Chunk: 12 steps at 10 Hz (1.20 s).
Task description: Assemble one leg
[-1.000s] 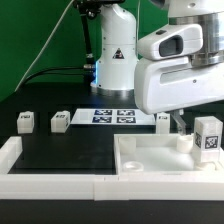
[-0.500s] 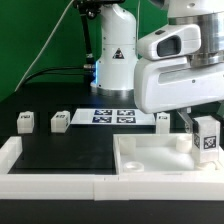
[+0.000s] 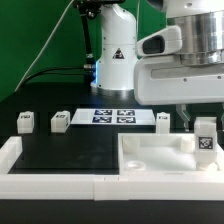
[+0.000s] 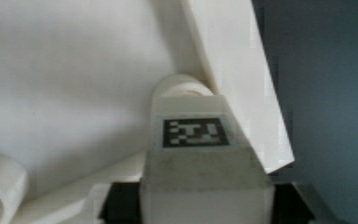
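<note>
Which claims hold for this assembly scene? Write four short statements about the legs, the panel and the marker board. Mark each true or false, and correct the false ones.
1. The gripper holds a leg whose tag faces the wrist camera. True.
2. The marker board lies on top of the panel. False: it lies on the table, behind the panel and apart from it.
3. Three other legs stand on the table. True.
4. The held leg is at the exterior view's left. False: it is at the exterior view's right, by the panel's far corner.
</note>
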### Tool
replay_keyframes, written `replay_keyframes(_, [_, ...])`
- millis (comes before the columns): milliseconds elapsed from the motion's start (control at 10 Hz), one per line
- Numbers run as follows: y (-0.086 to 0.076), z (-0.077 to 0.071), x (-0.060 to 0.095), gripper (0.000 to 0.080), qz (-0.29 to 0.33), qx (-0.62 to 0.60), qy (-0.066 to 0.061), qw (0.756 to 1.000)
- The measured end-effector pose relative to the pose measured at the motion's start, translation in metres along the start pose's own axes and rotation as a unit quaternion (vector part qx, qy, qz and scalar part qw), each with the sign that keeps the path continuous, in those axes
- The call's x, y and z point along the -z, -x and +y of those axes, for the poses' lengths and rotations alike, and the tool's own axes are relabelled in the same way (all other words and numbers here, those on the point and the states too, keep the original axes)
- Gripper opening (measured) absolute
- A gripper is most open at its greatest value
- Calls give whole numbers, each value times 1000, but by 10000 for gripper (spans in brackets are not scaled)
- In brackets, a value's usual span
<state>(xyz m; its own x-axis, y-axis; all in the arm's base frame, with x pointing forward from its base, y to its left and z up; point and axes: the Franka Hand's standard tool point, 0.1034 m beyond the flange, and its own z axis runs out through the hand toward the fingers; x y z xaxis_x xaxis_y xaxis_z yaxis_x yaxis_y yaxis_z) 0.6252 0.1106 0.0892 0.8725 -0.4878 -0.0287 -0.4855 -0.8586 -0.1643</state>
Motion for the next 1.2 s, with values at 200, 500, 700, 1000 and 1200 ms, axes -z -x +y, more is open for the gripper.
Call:
replay_keyframes(200, [-2, 1, 0, 292, 2, -149, -4, 989])
replay_keyframes(500, [1, -2, -1, 294, 4, -339, 1, 941])
replay_keyframes(700, [2, -4, -2, 294, 2, -374, 0, 927])
replay_keyframes(1000, [4, -6, -3, 590, 1, -327, 0, 945])
replay_keyframes(1200, [4, -6, -3, 639, 1, -205, 0, 979])
